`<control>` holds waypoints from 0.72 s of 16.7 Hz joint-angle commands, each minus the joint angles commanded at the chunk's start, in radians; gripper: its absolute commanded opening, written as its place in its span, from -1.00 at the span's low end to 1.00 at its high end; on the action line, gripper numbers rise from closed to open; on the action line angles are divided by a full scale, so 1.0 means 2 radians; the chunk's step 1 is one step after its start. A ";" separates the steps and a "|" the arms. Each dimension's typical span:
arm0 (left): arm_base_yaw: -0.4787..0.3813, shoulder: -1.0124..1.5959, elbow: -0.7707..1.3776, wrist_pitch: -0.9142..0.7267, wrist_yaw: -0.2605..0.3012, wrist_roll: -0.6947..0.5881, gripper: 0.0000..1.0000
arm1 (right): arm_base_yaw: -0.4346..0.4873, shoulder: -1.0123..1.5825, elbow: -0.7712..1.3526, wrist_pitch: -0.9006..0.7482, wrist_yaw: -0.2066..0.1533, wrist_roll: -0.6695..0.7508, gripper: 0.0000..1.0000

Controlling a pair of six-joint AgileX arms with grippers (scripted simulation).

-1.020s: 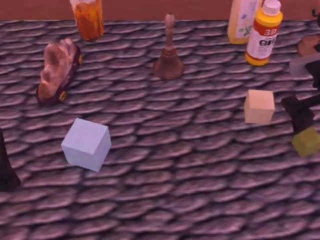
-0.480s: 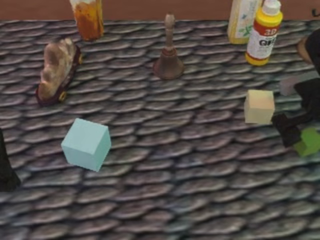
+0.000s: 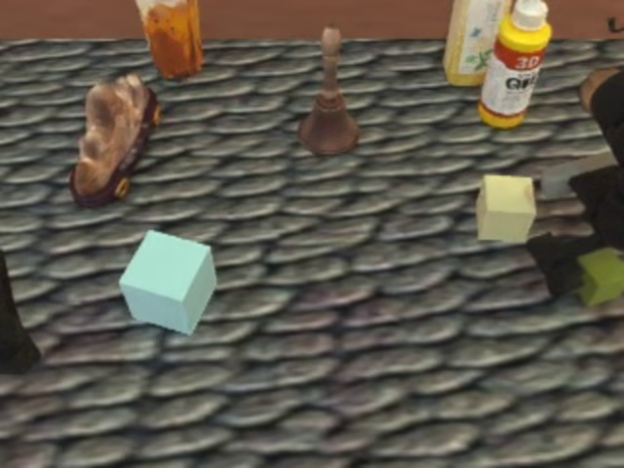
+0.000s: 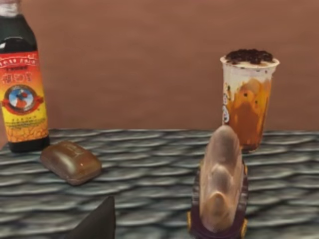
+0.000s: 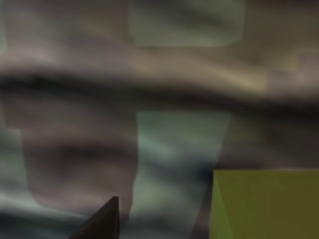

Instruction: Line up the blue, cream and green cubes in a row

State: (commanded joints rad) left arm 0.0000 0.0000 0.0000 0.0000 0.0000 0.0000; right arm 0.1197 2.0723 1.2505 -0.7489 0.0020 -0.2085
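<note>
The blue cube [image 3: 168, 281] rests on the left half of the table. Far to the right, the cream cube [image 3: 505, 208] is on the cloth. Near the table's right edge lies the small green cube [image 3: 602, 276]. My right gripper [image 3: 577, 270] is low over the green cube, with one dark finger [image 3: 557, 261] just to the cube's left. In the right wrist view the green cube [image 5: 264, 204] fills a corner, and a wide gap separates it from the one visible fingertip [image 5: 102, 221]. The other finger is hidden. My left gripper [image 3: 10, 331] stays parked at the left edge.
Along the back stand a drink cup [image 3: 174, 34], a brown bell [image 3: 329, 107], a pale bottle [image 3: 473, 39] and a yellow bottle [image 3: 514, 68]. A toy vehicle [image 3: 112, 141] is back left. The left wrist view shows a sauce bottle [image 4: 20, 84] and a brown block [image 4: 70, 162].
My right gripper has come down and moved left, closing in on the green cube. None of the cubes has moved, and the left arm is still.
</note>
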 joint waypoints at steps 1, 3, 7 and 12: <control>0.000 0.000 0.000 0.000 0.000 0.000 1.00 | 0.000 0.000 0.000 0.000 0.000 0.000 0.70; 0.000 0.000 0.000 0.000 0.000 0.000 1.00 | 0.000 0.000 0.000 0.000 0.000 0.000 0.40; 0.000 0.000 0.000 0.000 0.000 0.000 1.00 | 0.000 0.000 0.000 0.000 0.000 0.000 -0.21; 0.000 0.000 0.000 0.000 0.000 0.000 1.00 | 0.000 0.000 0.000 0.000 0.000 0.000 -0.96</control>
State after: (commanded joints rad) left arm 0.0000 0.0000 0.0000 0.0000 0.0000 0.0000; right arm 0.1197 2.0723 1.2505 -0.7489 0.0020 -0.2085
